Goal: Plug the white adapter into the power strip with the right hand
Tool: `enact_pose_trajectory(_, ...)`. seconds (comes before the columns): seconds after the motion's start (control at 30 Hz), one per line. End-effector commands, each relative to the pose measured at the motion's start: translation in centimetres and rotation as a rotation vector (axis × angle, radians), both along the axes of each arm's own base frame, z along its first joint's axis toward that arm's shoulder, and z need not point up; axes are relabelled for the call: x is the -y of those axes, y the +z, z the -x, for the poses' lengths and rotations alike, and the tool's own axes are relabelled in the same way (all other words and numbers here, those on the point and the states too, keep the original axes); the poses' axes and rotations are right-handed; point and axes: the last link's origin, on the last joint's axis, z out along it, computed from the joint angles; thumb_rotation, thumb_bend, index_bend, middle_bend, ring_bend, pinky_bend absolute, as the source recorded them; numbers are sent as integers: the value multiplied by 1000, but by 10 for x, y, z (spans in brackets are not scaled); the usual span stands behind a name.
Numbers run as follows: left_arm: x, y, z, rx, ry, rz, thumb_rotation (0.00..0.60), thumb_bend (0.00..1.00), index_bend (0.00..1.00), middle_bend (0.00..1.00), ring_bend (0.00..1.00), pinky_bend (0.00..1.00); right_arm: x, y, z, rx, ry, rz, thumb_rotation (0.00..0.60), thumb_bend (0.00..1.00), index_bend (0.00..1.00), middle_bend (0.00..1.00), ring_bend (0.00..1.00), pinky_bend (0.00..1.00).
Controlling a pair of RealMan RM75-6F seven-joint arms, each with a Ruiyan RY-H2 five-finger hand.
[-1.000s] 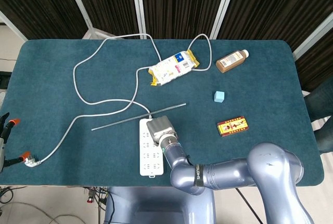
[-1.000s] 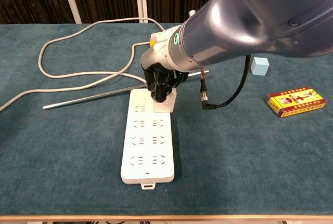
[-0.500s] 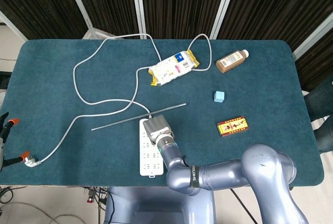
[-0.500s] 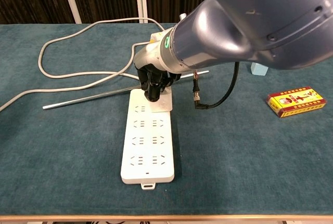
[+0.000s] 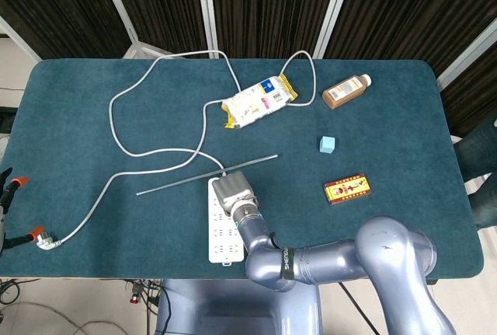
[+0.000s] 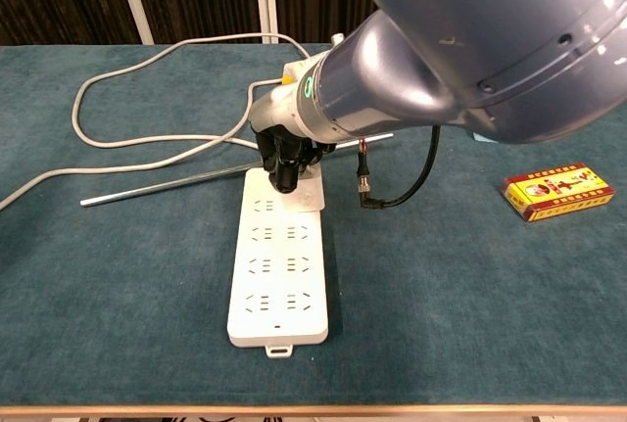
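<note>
Since a second ago my right hand (image 6: 287, 153) has slid a little leftward along the far end of the power strip (image 6: 279, 280), fingers closed around the white adapter (image 6: 310, 190), which sits pressed against the strip's top end beside the thin metal rod (image 6: 167, 185). My left hand (image 5: 6, 195) shows only at the table's (image 5: 93, 117) left edge; it is open.

I see matt teal cloth over the table (image 6: 118, 275), a smooth white plastic power strip (image 6: 279, 280), a thin shiny metal rod (image 6: 157, 187), and my arm's glossy grey shell (image 6: 470, 60).
</note>
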Motion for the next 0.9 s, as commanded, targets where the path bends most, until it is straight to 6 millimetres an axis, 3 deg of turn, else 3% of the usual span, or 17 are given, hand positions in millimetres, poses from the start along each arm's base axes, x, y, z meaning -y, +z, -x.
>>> enact_pose_trajectory(0.03, 0, 1, 0, 1, 0, -6, 600, 90, 196, 0, 0, 0, 1, 0, 1, -3, -2, 0, 600, 843, 1000, 831, 896, 1000)
enact_pose_trajectory(0.6, 0, 1, 0, 1, 0, -5, 600, 90, 196, 0, 0, 0, 2, 0, 3, 3, -14, -10, 600, 843, 1000, 831, 896, 1000)
enact_pose_trajectory(0.77, 0, 1, 1, 2, 1, -5, 600, 90, 196, 0, 0, 0, 7, 14, -7, 40, -9, 18, 600, 843, 1000, 830, 896, 1000)
enact_pose_trajectory(0.9, 0, 1, 0, 1, 0, -4, 600, 90, 196, 0, 0, 0, 15, 36, -18, 88, -2, 73, 600, 843, 1000, 830, 896, 1000)
